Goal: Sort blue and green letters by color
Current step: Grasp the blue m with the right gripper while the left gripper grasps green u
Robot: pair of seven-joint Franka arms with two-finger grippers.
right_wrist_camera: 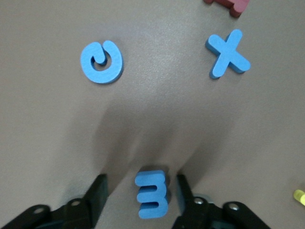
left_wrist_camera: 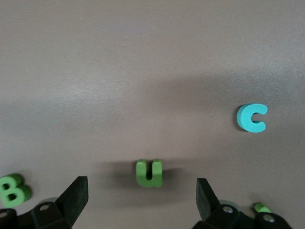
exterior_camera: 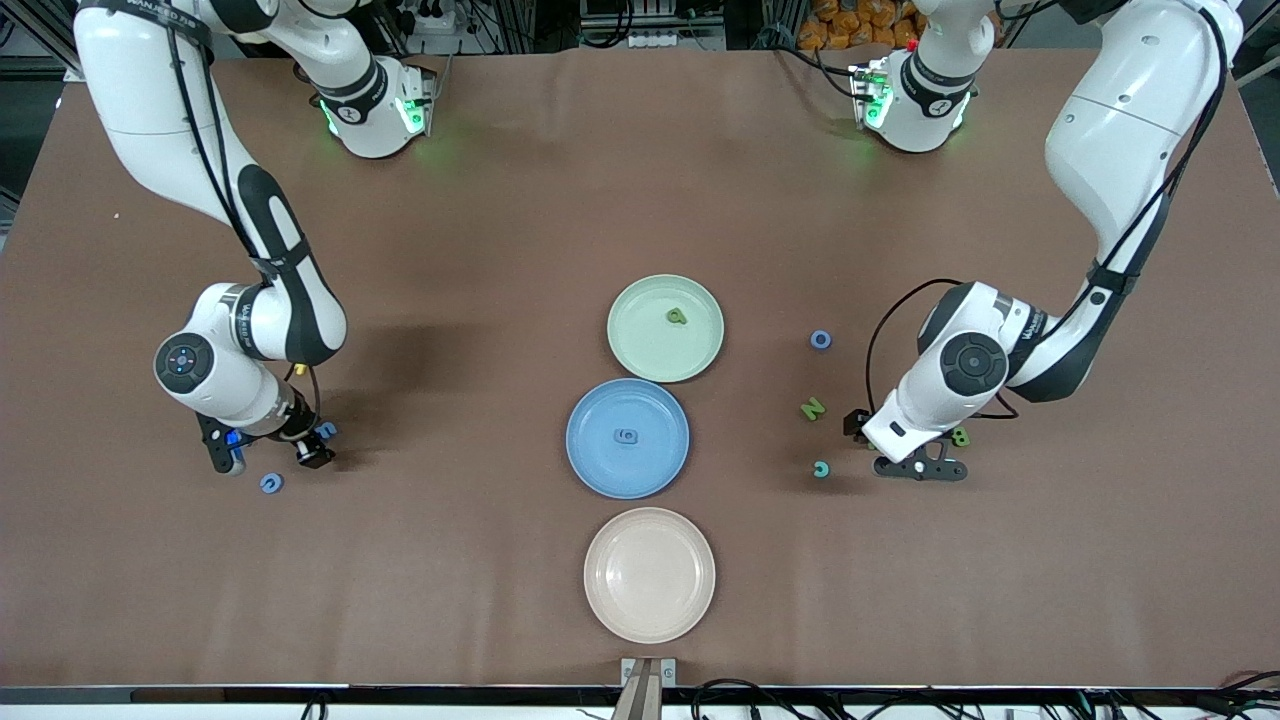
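The right gripper (right_wrist_camera: 140, 191) is down at the table toward the right arm's end, its two fingers (right_wrist_camera: 97, 193) still fairly wide apart on either side of a blue 3 (right_wrist_camera: 152, 193); the pads stand clear of the digit and do not press it. Near it on the brown table (exterior_camera: 450, 560) lie a blue G (right_wrist_camera: 101, 62) and a blue X (right_wrist_camera: 228, 53), with a dark red letter (right_wrist_camera: 228, 5) at the edge of the right wrist view and a scrap of yellow (right_wrist_camera: 299, 196) off to one side. The left gripper (left_wrist_camera: 143, 193) sits low over the table toward the left arm's end, fingers spread wide, a green U (left_wrist_camera: 149, 172) lying on the table between them and clear of both. Beside it are a green B (left_wrist_camera: 13, 190) and a teal C (left_wrist_camera: 251, 118); a green N (exterior_camera: 812, 408) and a blue O (exterior_camera: 820, 339) lie farther from the front camera. In the middle, a green plate (exterior_camera: 640, 300) carries one green letter (exterior_camera: 677, 316), a blue plate (exterior_camera: 600, 470) carries one blue letter (exterior_camera: 626, 435), and a beige plate (exterior_camera: 650, 575) lies nearest the front camera
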